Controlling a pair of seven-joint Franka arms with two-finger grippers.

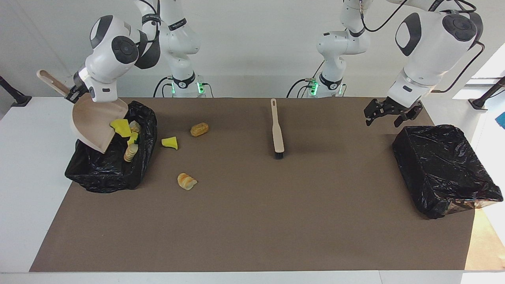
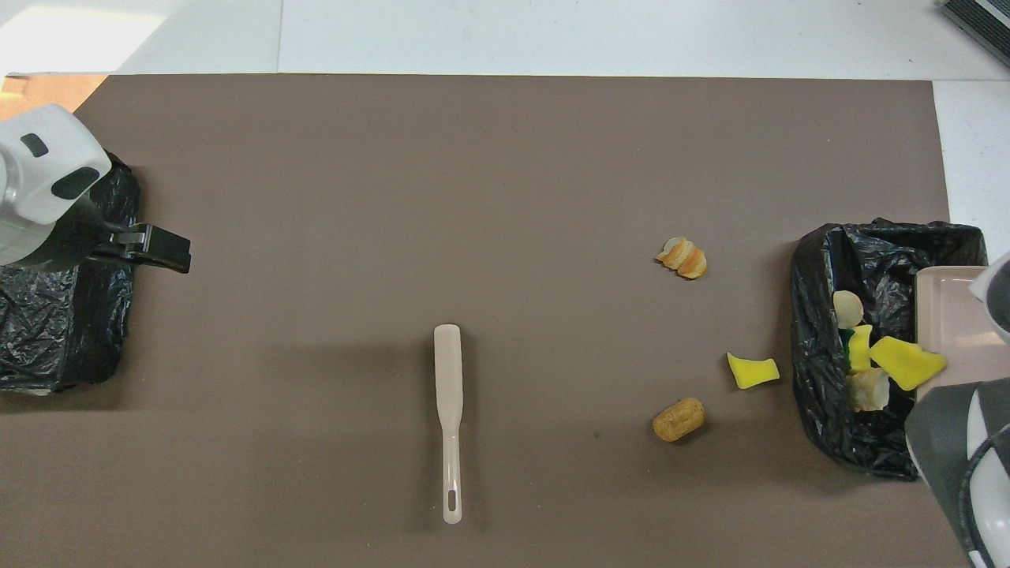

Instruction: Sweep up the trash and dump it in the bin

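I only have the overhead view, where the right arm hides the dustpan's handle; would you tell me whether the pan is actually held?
Observer: Yes, the right pincer is shut on the handle of the dustpan.
Operator: Thank you. How is the pan tipped?
Observer: Steeply, handle up, lip down over the black bin at the right arm's end.
Operator: And how high is the left pincer?
Observer: The left pincer hangs open, well above the table, beside the other bin, touching nothing.
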